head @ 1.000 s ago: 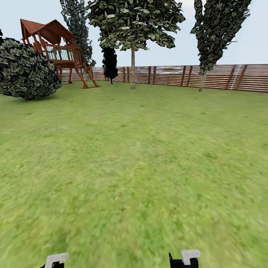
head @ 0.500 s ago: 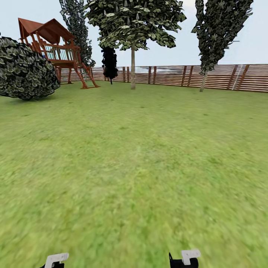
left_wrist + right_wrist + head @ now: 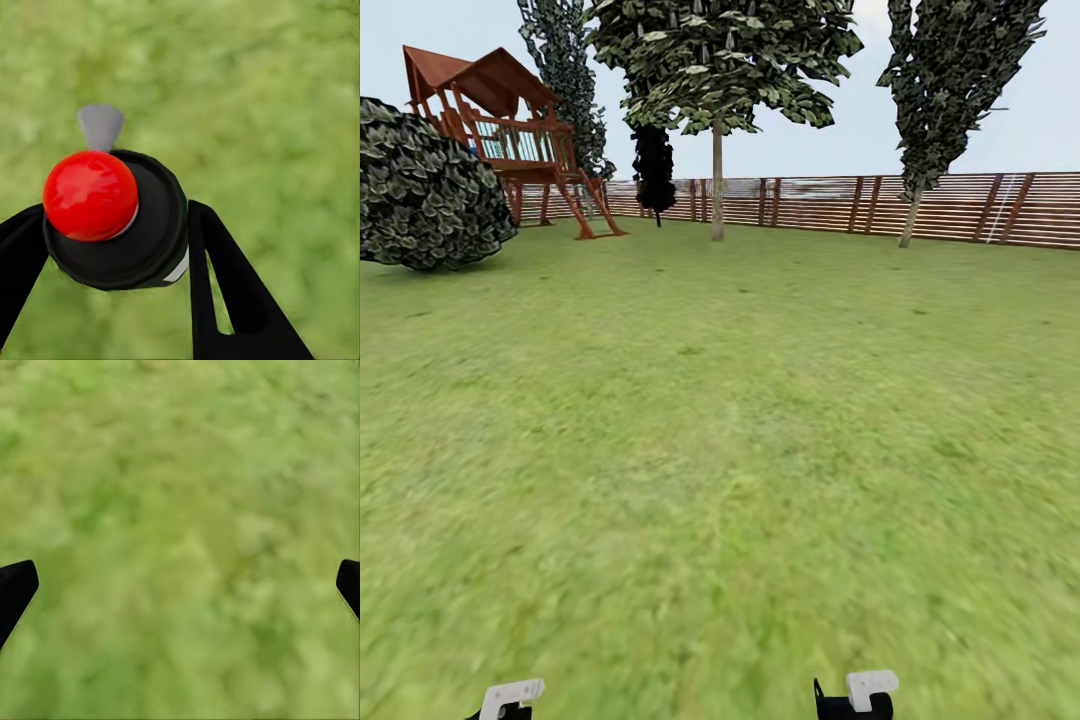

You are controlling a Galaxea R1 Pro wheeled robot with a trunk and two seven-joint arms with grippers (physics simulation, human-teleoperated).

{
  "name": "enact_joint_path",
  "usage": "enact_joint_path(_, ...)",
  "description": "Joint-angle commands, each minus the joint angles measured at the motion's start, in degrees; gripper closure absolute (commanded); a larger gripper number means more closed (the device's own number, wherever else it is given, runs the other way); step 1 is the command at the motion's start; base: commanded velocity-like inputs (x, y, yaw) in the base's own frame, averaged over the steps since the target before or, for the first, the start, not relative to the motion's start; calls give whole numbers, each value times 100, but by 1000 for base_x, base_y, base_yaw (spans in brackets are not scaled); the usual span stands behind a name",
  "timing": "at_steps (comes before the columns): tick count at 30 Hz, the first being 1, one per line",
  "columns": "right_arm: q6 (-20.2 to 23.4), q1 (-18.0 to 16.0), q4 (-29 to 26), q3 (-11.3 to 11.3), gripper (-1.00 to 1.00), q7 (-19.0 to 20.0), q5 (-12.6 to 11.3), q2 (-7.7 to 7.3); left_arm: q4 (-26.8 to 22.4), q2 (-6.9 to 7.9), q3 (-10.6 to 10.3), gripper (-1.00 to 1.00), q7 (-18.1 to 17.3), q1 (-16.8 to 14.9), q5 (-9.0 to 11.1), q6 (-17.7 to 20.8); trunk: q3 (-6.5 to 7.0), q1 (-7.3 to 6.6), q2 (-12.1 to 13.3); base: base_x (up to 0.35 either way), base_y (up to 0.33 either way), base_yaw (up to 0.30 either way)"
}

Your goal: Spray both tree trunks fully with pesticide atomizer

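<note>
Grip comes first: in the left wrist view the left claw is closed around the pesticide atomizer, its dark body pinched between the two black fingers, red top and grey nozzle standing out over blurred grass. The right claw is spread wide with nothing between its tips, only lawn beneath it. In the head view both wrists are seen at the lower edge, the left claw and the right claw held low over the lawn.

Beyond the open grass, a round shrub and a red-brown play tower are found on the left. Against the slatted fence the pale tree trunk stands under a broad crown; a second tree stands further right, leaning slightly.

The step is judged to be the approach, with no spraying yet possible at this range. The bottle should be kept steady and upright while the base is driven toward the nearer trunk, and the nozzle should be turned to face the bark before the stop is made.
</note>
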Motion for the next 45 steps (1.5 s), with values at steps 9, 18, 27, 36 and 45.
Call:
enact_joint_path(9,-10,-3,4,-22,-100,-45,62,1,4,35,61,100,-19,-4,-44,-28,-5,3,-2,342,0,0)
enact_joint_path(18,-10,-3,4,-21,-100,-47,62,1,4,37,60,100,-19,-4,-44,-28,-5,3,-2,342,0,0)
enact_joint_path(27,-10,-3,4,-21,-100,-45,62,1,4,50,62,100,-19,-4,-44,-28,-5,3,-2,342,0,0)
enact_joint_path(36,-10,-3,4,-21,-100,-50,62,1,4,51,62,100,-19,-4,-44,-23,-5,3,-2,342,0,0)
enact_joint_path(45,-10,-3,4,-21,-100,-53,62,1,4,37,56,100,-19,-4,-44,-21,-5,3,-2,342,0,0)
